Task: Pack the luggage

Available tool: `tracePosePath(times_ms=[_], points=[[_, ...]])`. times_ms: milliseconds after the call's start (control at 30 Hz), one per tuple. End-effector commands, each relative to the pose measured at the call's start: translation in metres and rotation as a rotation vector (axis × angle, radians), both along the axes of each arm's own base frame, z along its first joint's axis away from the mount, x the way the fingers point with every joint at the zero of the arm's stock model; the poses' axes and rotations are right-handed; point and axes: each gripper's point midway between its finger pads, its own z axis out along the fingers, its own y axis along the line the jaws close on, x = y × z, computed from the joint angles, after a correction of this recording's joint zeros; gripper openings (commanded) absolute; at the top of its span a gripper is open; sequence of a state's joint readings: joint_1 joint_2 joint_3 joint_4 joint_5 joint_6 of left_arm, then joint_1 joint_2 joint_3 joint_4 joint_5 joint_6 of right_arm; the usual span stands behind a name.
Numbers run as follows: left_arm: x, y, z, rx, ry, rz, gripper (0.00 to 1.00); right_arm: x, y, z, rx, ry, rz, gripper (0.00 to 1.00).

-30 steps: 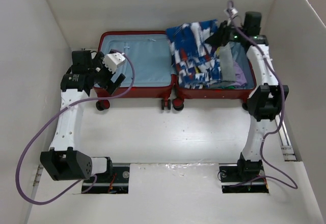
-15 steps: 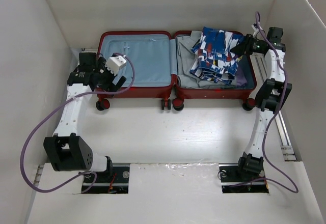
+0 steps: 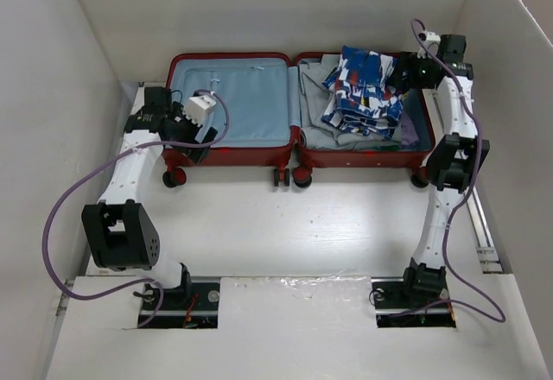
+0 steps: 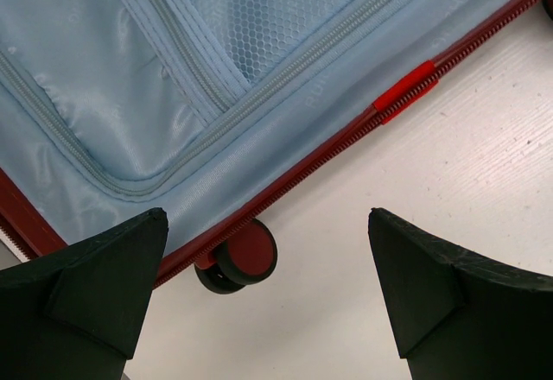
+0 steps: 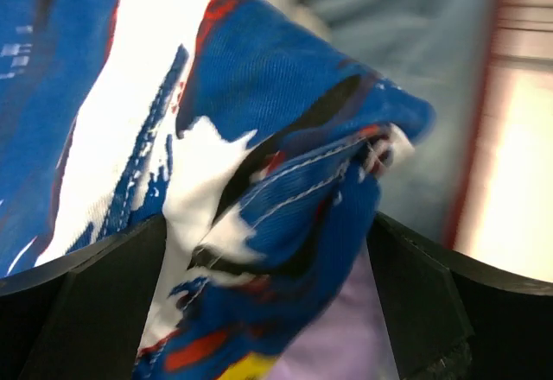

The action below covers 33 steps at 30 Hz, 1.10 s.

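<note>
The luggage [image 3: 251, 108] lies open at the back of the table, dark-red shell with pale blue lining. Its left half is bare; the left wrist view shows the lining [image 4: 130, 95] and a front wheel [image 4: 242, 255]. In its right half a blue, white and red patterned garment [image 3: 363, 91] lies folded on a grey garment [image 3: 321, 117]. My right gripper [image 3: 404, 76] stands open at the patterned garment's right end, and the cloth [image 5: 285, 181] bunches between its fingers over purple fabric [image 5: 346, 345]. My left gripper [image 3: 192, 134] hangs open over the luggage's front-left edge, holding nothing [image 4: 266, 216].
White walls enclose the table on the left, back and right. A metal rail [image 3: 482, 229] runs along the right wall. Purple cables [image 3: 65, 216] loop beside both arms. The arm bases [image 3: 173, 289] sit in slots at the near edge.
The patterned garment was drawn from the left side of the right half over to its middle. My right gripper then opened. My left gripper crept a little toward the luggage.
</note>
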<state>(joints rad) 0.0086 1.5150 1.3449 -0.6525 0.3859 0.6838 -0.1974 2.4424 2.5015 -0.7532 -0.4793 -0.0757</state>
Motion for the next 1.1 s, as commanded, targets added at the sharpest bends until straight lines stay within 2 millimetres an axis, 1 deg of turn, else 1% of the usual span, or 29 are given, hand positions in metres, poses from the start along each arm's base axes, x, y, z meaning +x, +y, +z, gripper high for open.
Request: tracePosePath(times_ms=[0,33,67,100,133,200,267,300,367,400,433,467,500,533,567,600,633,700,733,767,800,833,867,900,933,967,1000,1033,1067], points=[[0.014,0.002,0.044,-0.038,-0.128,0.073,1.00,-0.025,-0.055,0.061,-0.495,-0.027,-0.302,1.00],[0.020,0.001,0.054,-0.050,-0.173,0.085,1.00,-0.030,-0.047,0.069,-0.539,-0.029,-0.312,1.00],[0.021,0.002,0.061,-0.055,-0.197,0.103,1.00,-0.042,-0.048,0.081,-0.582,-0.031,-0.325,1.00],[0.024,0.003,0.072,-0.060,-0.226,0.121,1.00,-0.048,-0.048,0.086,-0.602,-0.028,-0.342,1.00],[0.027,0.004,0.079,-0.082,-0.236,0.155,1.00,-0.054,-0.054,0.092,-0.624,-0.030,-0.375,1.00],[0.032,0.006,0.078,-0.085,-0.228,0.190,1.00,-0.064,-0.046,0.102,-0.621,-0.051,-0.369,1.00],[0.041,0.015,0.080,-0.076,-0.250,0.258,1.00,-0.068,-0.035,0.109,-0.618,-0.076,-0.356,1.00],[0.043,0.019,0.082,-0.068,-0.262,0.283,1.00,-0.072,-0.035,0.117,-0.621,-0.101,-0.358,1.00],[0.050,0.033,0.079,-0.028,-0.278,0.366,1.00,-0.071,-0.018,0.123,-0.587,-0.155,-0.295,0.98],[0.053,0.042,0.069,-0.024,-0.253,0.419,1.00,-0.071,-0.004,0.113,-0.577,-0.154,-0.259,0.95],[0.056,0.047,0.065,-0.015,-0.250,0.453,1.00,-0.069,0.000,0.129,-0.566,-0.219,-0.251,0.87],[0.057,0.061,0.059,0.018,-0.240,0.517,1.00,-0.064,0.018,0.123,-0.538,-0.242,-0.174,0.83],[0.060,0.068,0.058,0.022,-0.237,0.557,1.00,-0.060,0.028,0.120,-0.509,-0.259,-0.130,0.76],[0.062,0.079,0.045,0.031,-0.207,0.600,1.00,-0.054,0.039,0.107,-0.476,-0.254,-0.074,0.67],[0.065,0.086,0.042,0.041,-0.209,0.649,1.00,-0.050,0.043,0.093,-0.437,-0.235,-0.035,0.42],[0.069,0.095,0.041,0.047,-0.223,0.684,1.00,-0.044,0.058,0.084,-0.381,-0.235,0.027,0.29],[0.073,0.101,0.035,0.072,-0.223,0.707,1.00,-0.036,0.063,0.054,-0.349,-0.169,0.050,0.11],[0.079,0.101,0.031,0.064,-0.228,0.714,1.00,-0.031,0.072,0.024,-0.315,-0.110,0.102,0.00],[0.085,0.099,0.033,0.047,-0.238,0.702,1.00,-0.029,0.074,0.011,-0.299,-0.082,0.110,0.00],[0.088,0.097,0.023,0.046,-0.214,0.694,1.00,-0.027,0.076,-0.013,-0.290,-0.032,0.124,0.00],[0.092,0.097,0.022,0.044,-0.220,0.694,1.00,-0.026,0.078,-0.020,-0.283,-0.019,0.133,0.00],[0.096,0.101,0.022,0.051,-0.229,0.718,1.00,-0.028,0.079,-0.022,-0.277,-0.010,0.142,0.00],[0.099,0.105,0.011,0.073,-0.214,0.733,1.00,-0.031,0.081,-0.027,-0.270,0.001,0.150,0.00],[0.101,0.110,0.006,0.094,-0.212,0.752,1.00,-0.032,0.081,-0.015,-0.272,-0.026,0.146,0.00],[0.105,0.122,0.001,0.147,-0.217,0.788,1.00,-0.035,0.077,-0.001,-0.289,-0.056,0.125,0.00],[0.108,0.127,0.008,0.160,-0.245,0.810,1.00,-0.035,0.074,-0.001,-0.299,-0.054,0.113,0.00],[0.110,0.135,-0.002,0.183,-0.226,0.832,1.00,-0.041,0.071,0.017,-0.311,-0.078,0.096,0.00],[0.115,0.145,0.004,0.173,-0.236,0.859,1.00,-0.042,0.063,0.030,-0.323,-0.097,0.070,0.02],[0.117,0.147,0.001,0.157,-0.215,0.862,1.00,-0.044,0.057,0.042,-0.343,-0.115,0.041,0.05]])
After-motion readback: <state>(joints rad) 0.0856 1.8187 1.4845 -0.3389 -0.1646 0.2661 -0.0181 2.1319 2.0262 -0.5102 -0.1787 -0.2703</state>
